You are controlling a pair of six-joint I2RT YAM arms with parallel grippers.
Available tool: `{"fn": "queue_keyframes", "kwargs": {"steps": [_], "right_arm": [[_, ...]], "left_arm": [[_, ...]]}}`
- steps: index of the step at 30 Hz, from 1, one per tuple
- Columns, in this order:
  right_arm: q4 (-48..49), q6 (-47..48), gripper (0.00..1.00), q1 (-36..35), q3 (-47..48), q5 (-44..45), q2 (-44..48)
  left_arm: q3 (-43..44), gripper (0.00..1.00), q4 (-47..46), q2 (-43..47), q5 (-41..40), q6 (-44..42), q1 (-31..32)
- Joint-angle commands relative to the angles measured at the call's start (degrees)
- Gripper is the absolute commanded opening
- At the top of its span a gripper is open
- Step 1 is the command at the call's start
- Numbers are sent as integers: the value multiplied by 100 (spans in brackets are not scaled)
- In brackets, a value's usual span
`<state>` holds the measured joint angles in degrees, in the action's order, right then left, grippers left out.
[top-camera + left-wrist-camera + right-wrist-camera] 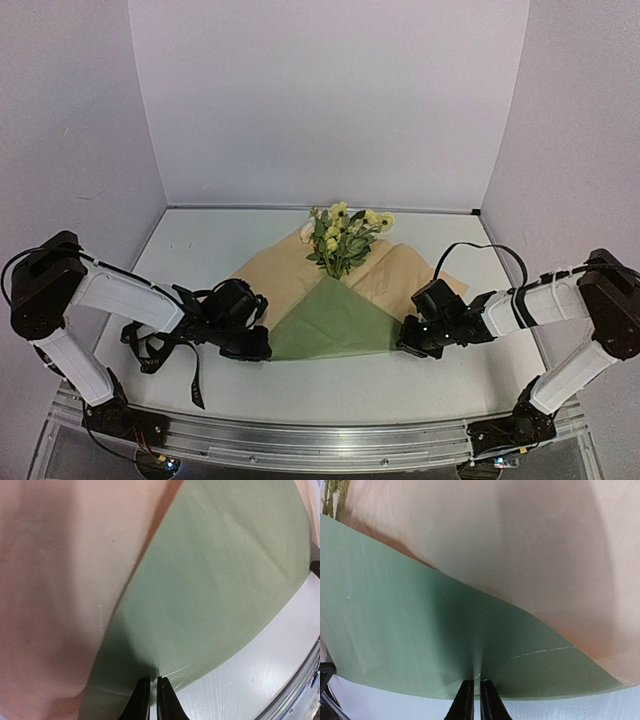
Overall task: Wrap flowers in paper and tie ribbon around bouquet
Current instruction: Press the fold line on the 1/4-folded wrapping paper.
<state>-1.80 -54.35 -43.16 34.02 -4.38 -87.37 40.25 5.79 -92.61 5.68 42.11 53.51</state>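
We see the left gripper (150, 685) and the right gripper (473, 686) each pinching one end of the near fold of the paper (335, 320), while the flowers (345, 235) lie toward its far side, stems pointing midway between them.

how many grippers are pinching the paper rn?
2: left gripper shut on the near-left edge of the paper, on its folded green flap; right gripper shut on the near-right edge.

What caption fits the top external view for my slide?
Left gripper and right gripper pinch the near edge of the folded paper; flowers poke out beyond.
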Motion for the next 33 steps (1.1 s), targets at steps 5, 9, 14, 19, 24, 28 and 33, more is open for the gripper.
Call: {"fn": "queue_keyframes", "kwargs": {"steps": [5,9,14,19,24,28,33], "right_arm": [[-396,-52,8,18,8,97,-98],[-418,-52,8,18,12,100,-76],[-453,-60,9,18,80,79,-60],[-504,-78,25,18,202,-9,183],[-991,14,61,25,49,458,971],[-1530,22,70,38,-160,981,1527],[-1639,-34,66,139,-417,1165,1855]], "left_arm": [[-635,8,833,594,-510,775,-164],[-855,9,1114,833,-753,1128,-164],[-878,9,1332,1069,-843,1176,-162],[-267,12,1607,1221,-950,635,-159],[575,14,1713,1279,-1065,-225,-163],[1227,14,1499,951,-860,-865,-156],[2047,13,1067,62,-122,-1525,-142]]}}
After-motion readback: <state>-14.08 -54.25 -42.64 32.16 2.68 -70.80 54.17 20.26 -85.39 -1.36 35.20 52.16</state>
